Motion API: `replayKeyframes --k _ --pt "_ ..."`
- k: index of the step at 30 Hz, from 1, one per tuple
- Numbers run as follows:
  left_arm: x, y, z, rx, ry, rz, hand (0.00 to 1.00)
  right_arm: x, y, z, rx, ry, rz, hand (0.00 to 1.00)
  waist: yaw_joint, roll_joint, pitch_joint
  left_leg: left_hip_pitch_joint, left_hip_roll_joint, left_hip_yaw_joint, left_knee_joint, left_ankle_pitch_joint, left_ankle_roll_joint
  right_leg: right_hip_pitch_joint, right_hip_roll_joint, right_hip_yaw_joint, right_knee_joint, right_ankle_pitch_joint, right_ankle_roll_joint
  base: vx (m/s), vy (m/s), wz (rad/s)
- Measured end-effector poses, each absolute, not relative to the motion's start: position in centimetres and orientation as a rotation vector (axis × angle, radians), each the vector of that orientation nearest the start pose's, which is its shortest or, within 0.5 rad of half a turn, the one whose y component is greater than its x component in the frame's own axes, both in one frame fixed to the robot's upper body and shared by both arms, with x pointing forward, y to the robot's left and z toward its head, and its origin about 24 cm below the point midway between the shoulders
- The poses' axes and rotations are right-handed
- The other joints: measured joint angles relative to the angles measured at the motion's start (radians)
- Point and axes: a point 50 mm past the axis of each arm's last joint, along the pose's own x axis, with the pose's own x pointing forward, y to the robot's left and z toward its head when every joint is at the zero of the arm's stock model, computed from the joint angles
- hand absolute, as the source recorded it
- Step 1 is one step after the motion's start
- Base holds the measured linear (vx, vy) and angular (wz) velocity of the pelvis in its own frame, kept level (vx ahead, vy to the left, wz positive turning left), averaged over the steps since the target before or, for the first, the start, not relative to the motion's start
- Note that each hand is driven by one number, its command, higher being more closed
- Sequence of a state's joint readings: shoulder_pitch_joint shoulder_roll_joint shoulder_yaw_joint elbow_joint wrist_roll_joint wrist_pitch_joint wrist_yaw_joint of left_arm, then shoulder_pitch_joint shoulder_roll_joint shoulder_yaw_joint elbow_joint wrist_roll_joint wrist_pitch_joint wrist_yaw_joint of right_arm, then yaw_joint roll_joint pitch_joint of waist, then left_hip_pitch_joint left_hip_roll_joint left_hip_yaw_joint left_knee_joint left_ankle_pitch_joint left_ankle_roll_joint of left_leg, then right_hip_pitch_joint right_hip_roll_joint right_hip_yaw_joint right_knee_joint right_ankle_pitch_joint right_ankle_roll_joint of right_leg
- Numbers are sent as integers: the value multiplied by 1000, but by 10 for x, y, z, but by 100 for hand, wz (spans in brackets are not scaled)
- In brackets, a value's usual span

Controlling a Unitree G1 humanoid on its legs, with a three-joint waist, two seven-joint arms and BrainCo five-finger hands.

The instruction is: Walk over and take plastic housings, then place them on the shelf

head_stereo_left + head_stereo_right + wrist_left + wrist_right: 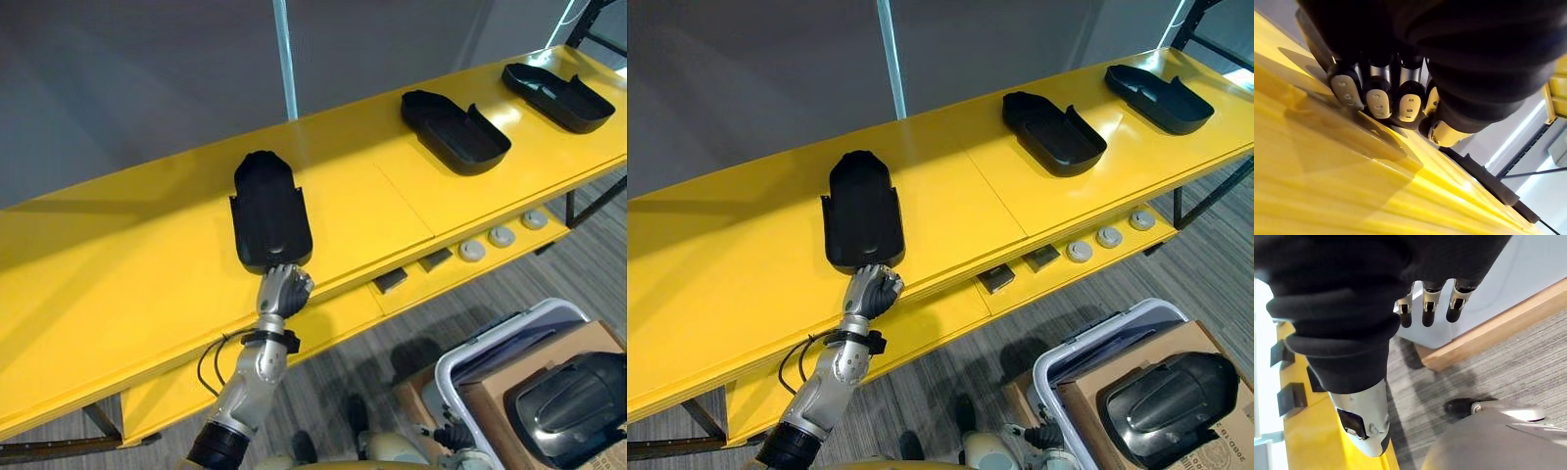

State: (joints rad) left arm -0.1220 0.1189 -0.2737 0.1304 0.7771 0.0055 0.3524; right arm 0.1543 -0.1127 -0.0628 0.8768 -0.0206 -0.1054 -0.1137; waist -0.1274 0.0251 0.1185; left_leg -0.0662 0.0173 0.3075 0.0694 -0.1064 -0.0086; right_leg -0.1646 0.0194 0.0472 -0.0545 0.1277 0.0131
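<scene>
Yellow shelf [118,284] runs 8 to 2 o'clock across our head view. White bin [490,345] at 4 o'clock holds a cardboard box [588,338] with a spare housing [568,399] in it. On the shelf, far housing [558,95] sits at 2 o'clock and middle housing [455,129] at 1 o'clock, well apart. Near housing [270,208] lies flat at centre, its near end close to the front edge. Left hand [283,292] is at its 6 o'clock, fingers [1376,98] closed in a fist against that near end. Right hand [1430,303] hangs loose over the floor, fingers apart, holding nothing.

Risk as we judge it: if we push too hard with the fist, the near housing slides too far back. An uneven push could tip it.
</scene>
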Motion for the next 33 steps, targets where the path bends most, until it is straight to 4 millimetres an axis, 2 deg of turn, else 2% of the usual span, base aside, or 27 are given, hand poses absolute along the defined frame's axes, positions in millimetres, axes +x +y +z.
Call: replayKeyframes --k 6,11,22,24,29,31,33 --pt "280 111 56 880 -253 67 100 109 -210 -143 -141 913 -233 0 -2 -1 2 -4 0 7 -1 -1 1 -8 2 7 0 3 -4 17 5 -3" --pt "289 117 62 877 -252 116 100 113 -210 -142 -134 903 -238 0 -19 -4 11 -4 0 13 1 -3 6 -9 2 11 0 4 -3 0 1 -1" --pt "292 115 68 851 -265 122 100 114 -210 -141 -131 897 -245 0 -21 -5 22 -4 1 20 1 -12 0 -11 3 18 1 5 -2 -2 1 -1" --pt "290 109 79 831 -316 120 100 114 -210 -141 -130 894 -246 0 -19 -6 34 -6 1 17 2 -15 0 -11 3 18 2 4 -1 -2 1 2" --pt "270 95 129 691 -572 126 100 112 -212 -142 -135 900 -264 0 -16 0 52 8 0 0 4 -11 7 5 2 7 4 3 0 1 2 6" --pt "264 96 146 636 -649 145 100 111 -212 -142 -136 902 -265 0 -11 3 53 19 -1 -8 3 -10 7 17 1 4 3 2 1 20 16 11" --pt "256 100 163 576 -725 178 100 108 -213 -143 -138 912 -267 0 7 3 53 34 -1 -17 1 -10 7 35 0 -4 3 -3 0 9 16 17"
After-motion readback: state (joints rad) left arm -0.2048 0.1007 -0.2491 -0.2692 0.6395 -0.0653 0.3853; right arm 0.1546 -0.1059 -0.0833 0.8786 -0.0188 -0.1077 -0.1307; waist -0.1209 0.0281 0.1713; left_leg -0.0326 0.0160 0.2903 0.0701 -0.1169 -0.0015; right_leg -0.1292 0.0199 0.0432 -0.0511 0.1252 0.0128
